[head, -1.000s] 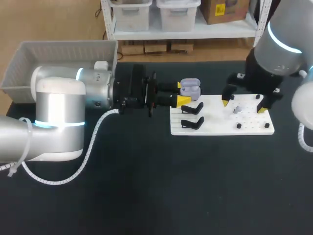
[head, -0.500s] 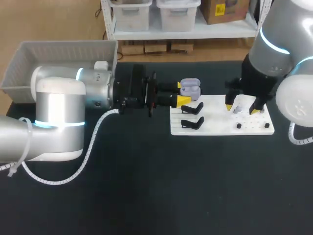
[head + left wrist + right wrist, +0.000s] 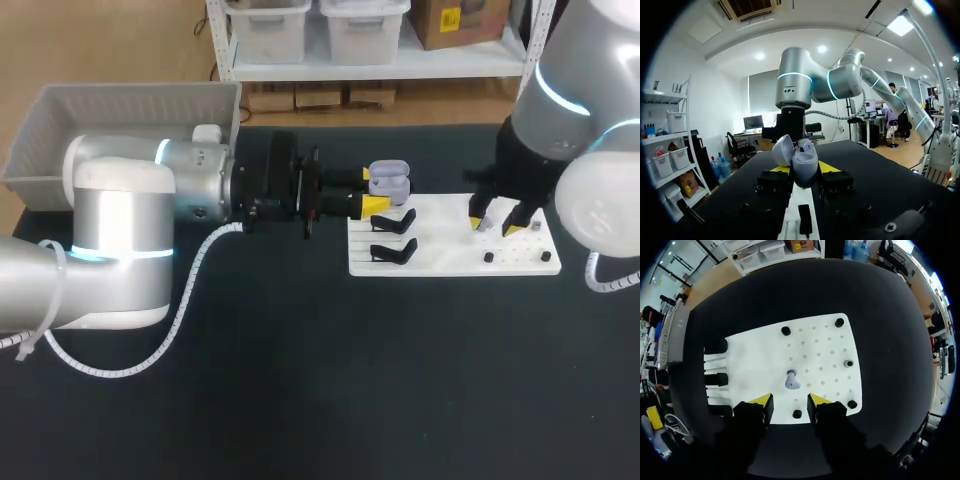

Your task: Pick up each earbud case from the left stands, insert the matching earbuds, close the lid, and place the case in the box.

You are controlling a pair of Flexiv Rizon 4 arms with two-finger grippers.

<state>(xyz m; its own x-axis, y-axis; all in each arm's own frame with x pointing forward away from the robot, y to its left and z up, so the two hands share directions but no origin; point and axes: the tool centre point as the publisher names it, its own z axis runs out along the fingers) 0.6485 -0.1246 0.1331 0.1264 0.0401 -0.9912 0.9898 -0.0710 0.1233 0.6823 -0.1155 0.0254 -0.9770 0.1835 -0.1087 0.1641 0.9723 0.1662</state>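
On the black table (image 3: 300,380), a flat white board (image 3: 450,262) dotted with small holes lies to the right. The left gripper (image 3: 378,191) is clamped on a smooth, rounded, pale purple earbud case (image 3: 390,180) by the board's far left corner. The case's lid is open. The right gripper (image 3: 494,226) hangs over the board with its yellow tips apart. A tiny grey earbud (image 3: 791,380) lies just ahead of them. Three black stands (image 3: 393,250) sit on the board's left side.
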